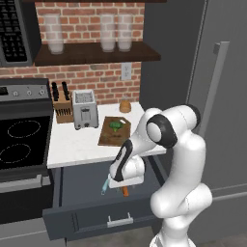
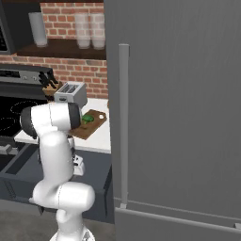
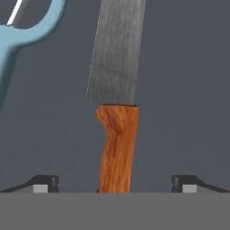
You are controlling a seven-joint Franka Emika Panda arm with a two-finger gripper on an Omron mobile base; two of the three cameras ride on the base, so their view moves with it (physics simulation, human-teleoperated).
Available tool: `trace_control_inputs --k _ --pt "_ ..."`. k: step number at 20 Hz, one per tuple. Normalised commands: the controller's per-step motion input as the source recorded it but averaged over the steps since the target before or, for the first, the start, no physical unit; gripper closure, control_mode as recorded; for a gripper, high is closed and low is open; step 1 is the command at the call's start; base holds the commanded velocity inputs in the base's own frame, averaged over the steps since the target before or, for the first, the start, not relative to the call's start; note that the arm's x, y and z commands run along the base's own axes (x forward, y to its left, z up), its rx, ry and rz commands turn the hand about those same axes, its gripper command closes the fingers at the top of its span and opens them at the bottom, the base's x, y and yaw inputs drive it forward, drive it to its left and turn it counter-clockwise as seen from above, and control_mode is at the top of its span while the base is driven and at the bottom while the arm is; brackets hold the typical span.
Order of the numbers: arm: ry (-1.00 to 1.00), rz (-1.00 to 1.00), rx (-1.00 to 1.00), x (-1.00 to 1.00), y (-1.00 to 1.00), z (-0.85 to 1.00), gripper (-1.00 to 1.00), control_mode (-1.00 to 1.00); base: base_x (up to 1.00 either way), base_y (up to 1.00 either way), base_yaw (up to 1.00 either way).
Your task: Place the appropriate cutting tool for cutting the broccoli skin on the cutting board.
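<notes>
Hand view puts the light-blue peeler (image 3: 18, 33) at the far left, lying on the dark floor of the drawer (image 3: 188, 90), and the cutting tool (image 3: 117, 103) just to its right, flat on the same floor, apart from the peeler, its orange handle pointing toward the hand (image 3: 115, 183) and its grey blade away. The two fingertips stand wide apart, one on each side of the handle, touching nothing, so the hand holds nothing yet. From the left base view, the hand (image 1: 117, 185) hangs low inside the open drawer, below and in front of the cutting board (image 1: 107, 136), which lies on the white worktop (image 1: 72, 144) with the broccoli (image 1: 115, 126) on it. By my judgement the reach is done; grasping, lifting and setting the knife on the board all remain.
</notes>
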Motion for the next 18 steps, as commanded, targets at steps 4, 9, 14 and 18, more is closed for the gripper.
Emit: trace_control_inputs --k 4,9,14,18 --pt "0.00 0.00 0.00 0.04 0.00 -0.24 -1.00 -1.00 0.00 0.00 0.00" --pt "0.00 0.00 0.00 0.00 0.02 -0.25 1.00 -1.00 0.00 0.00 0.00" --pt "0.00 0.00 -0.01 0.00 0.01 -0.19 1.00 -1.00 0.00 0.00 0.00" --pt "-0.03 0.00 0.00 -0.03 0.00 -0.14 1.00 -1.00 0.00 0.00 0.00"
